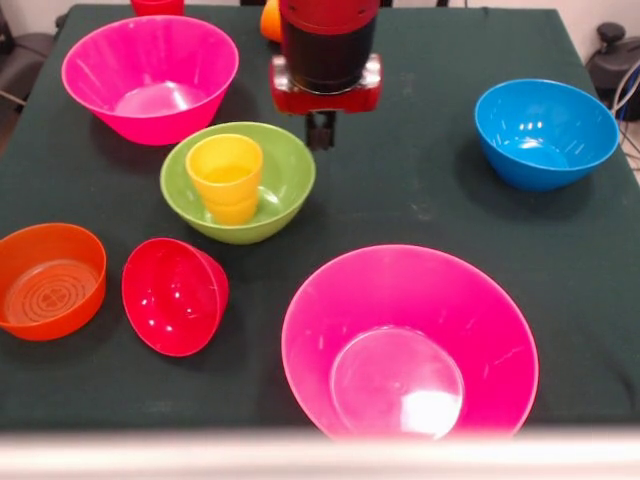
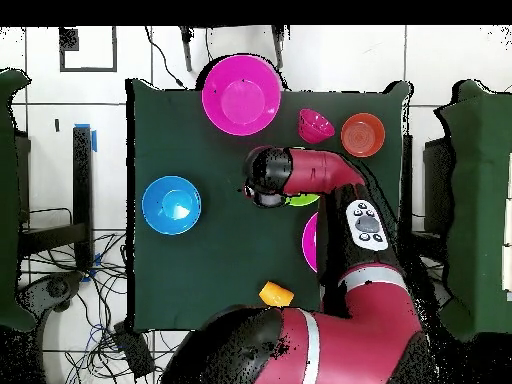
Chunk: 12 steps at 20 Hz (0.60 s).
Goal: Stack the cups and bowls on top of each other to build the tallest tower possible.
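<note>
A: What do you see, biggest first?
B: Your pink bowls [image 1: 410, 340] sit apart; the yellow cup [image 1: 226, 177] stands in the lime-green bowl [image 1: 283, 175]; the small red bowl [image 1: 174, 296] lies tipped nearby.
A: And the gripper [image 1: 319, 133]?
B: Beside the green bowl; fingers unclear.

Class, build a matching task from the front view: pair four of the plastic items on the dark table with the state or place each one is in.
Items:
1. yellow plastic cup
2. small red plastic bowl
3. blue plastic bowl
4. translucent orange bowl

States:
A. tipped on its side
B. upright, alone at the right
C. standing inside the lime-green bowl
D. upright at the left edge

Pairs: 1-C, 2-A, 3-B, 4-D
</note>
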Each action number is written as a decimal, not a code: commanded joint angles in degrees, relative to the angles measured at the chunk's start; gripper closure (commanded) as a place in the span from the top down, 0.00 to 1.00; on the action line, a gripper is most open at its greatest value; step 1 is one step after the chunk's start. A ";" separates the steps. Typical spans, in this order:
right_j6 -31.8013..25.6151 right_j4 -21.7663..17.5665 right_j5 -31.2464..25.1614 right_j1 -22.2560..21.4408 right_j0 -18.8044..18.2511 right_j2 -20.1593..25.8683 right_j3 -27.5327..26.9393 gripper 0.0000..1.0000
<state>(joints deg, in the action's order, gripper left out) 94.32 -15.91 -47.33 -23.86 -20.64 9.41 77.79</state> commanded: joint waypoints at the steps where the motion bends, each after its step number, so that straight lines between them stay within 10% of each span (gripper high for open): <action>1: 5.17 -5.44 -4.30 0.92 2.02 -6.08 -6.08 0.00; 12: 1.04 -8.43 4.59 -2.49 2.35 -7.38 -3.88 0.00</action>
<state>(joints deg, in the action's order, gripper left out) 94.32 -19.35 -47.14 -25.76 -19.84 1.72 75.52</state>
